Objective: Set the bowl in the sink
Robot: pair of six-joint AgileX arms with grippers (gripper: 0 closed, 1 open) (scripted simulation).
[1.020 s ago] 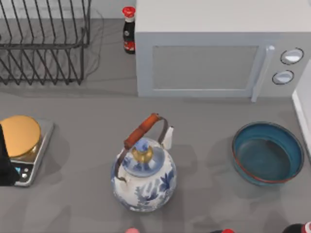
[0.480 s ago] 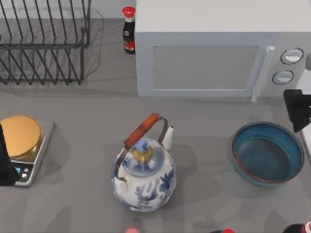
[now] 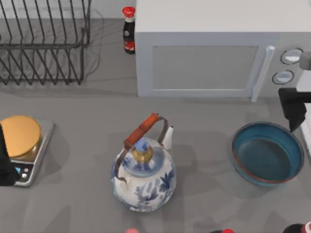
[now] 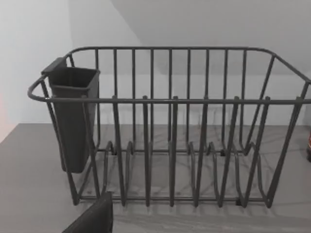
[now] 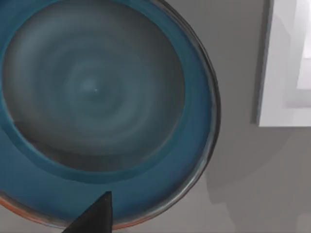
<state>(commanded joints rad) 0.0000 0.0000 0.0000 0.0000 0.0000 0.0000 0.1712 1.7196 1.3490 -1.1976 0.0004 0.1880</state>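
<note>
**Right gripper above the far edge of the bowl, left arm parked**

The bowl (image 3: 267,153) stands on the grey table (image 3: 82,189) at the right side in the top view, in front of the right end of the microwave (image 3: 214,48). It stands upright with its opening to the top. It is round, so it has no long axis and points to no side. Its inside is dark teal-blue and the thin rim is reddish-brown. The bowl is empty.

The right gripper (image 3: 293,108) is at the right edge of the top view, above the far right part of the rim of the bowl and in front of the two round knobs of the microwave. In the right wrist view the camera looks straight down into the bowl (image 5: 97,104), and one dark finger tip (image 5: 95,216) shows over the rim. If the jaws are wide or narrow, I cannot tell.

The left arm is parked at the left edge of the top view, just beside the kitchen scale (image 3: 22,145). Its wrist view faces the wire dish rack (image 4: 170,136). For its jaws also I cannot tell.

The blue-and-white kettle (image 3: 144,177) stands in the middle of the table, well apart from the bowl.
</note>
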